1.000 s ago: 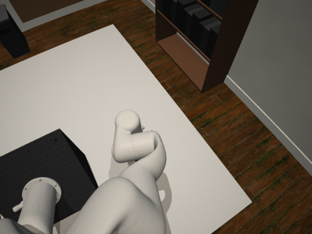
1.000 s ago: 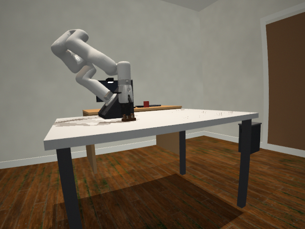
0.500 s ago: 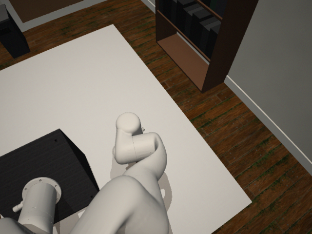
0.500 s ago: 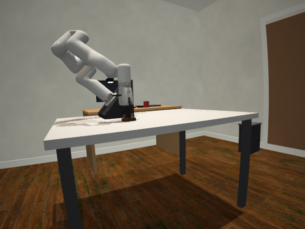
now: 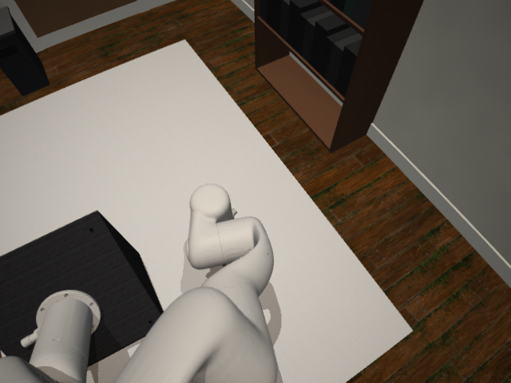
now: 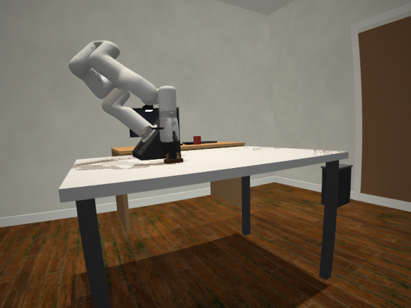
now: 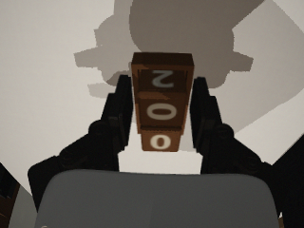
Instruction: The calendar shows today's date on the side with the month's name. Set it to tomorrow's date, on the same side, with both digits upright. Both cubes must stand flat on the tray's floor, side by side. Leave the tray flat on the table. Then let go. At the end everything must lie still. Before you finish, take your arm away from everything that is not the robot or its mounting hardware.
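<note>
The calendar (image 7: 162, 102) is a small brown wooden tray with two brown cubes in a row, seen end-on from above in the wrist view. The far cube's top shows a 2 upside down, and the near cube's top shows a 0. A further 0 shows on the face toward the camera. My gripper (image 7: 161, 91) is low over it, with one dark finger on each side of the cubes. The fingers stand partly open and I see no squeeze on the cubes. In the exterior view the tray (image 6: 173, 160) sits flat on the white table under the gripper (image 6: 172, 153). In the top view the arm hides the calendar.
The black robot base block (image 5: 69, 280) stands on the table just beside the calendar. A bookshelf (image 5: 330, 61) stands off the table's far side. A desk with a monitor and a red mug (image 6: 197, 139) is behind the table.
</note>
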Robot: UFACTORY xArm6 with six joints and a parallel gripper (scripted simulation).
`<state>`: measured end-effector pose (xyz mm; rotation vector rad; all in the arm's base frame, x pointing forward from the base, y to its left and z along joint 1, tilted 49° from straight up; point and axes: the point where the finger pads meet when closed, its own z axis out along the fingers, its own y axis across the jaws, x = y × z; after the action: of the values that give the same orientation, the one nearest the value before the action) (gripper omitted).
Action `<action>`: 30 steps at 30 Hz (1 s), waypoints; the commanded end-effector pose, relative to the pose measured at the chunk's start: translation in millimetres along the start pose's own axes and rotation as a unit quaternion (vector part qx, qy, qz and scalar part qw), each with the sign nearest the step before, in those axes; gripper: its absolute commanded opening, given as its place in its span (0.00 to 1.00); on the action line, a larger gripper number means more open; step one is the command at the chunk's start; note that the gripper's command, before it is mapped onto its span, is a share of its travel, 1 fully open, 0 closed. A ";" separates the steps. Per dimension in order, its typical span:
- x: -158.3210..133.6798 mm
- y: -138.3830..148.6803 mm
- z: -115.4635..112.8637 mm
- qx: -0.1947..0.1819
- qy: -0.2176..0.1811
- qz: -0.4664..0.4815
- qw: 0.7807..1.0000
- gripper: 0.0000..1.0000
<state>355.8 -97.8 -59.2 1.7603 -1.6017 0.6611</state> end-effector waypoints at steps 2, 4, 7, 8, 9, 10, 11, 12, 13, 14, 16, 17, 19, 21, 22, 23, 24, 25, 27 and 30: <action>0.0 -1.1 -0.9 0.001 0.000 0.000 1.000 0.47; 0.0 -1.1 -0.9 0.001 0.000 0.000 1.000 0.47; 0.0 -1.1 -0.9 0.001 0.000 0.000 1.000 0.47; 0.0 -1.1 -0.9 0.001 0.000 0.000 1.000 0.47; 0.0 -1.1 -0.9 0.001 0.000 0.000 1.000 0.47; 0.0 -1.1 -0.9 0.001 0.000 0.000 1.000 0.47; 0.0 -1.1 -0.9 0.001 0.000 0.000 1.000 0.47; 0.0 -1.1 -0.9 0.001 0.000 0.000 1.000 0.47; 0.0 -1.1 -0.9 0.001 0.000 0.000 1.000 0.47; 0.0 -1.1 -0.9 0.001 0.000 0.000 1.000 0.47; 0.0 -1.1 -0.9 0.001 0.000 0.000 1.000 0.47; 0.0 -1.1 -0.9 0.001 0.000 0.000 1.000 0.47; 0.0 -1.1 -0.9 0.001 0.000 0.000 1.000 0.27; 0.0 -1.1 -0.9 0.001 0.000 0.000 1.000 0.27; 0.0 -1.1 -0.9 0.001 0.000 0.000 1.000 0.27; 0.0 -1.1 -0.9 0.001 0.000 0.000 1.000 0.27; 0.0 -1.1 -0.9 0.001 0.000 0.000 1.000 0.27; 0.0 -1.1 -0.9 0.001 0.000 0.000 1.000 0.27; 0.0 -1.1 -0.9 0.001 0.000 0.000 1.000 0.27; 0.0 -1.1 -0.9 0.001 0.000 0.000 1.000 0.27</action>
<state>355.8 -97.8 -59.2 1.7603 -1.6017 0.6611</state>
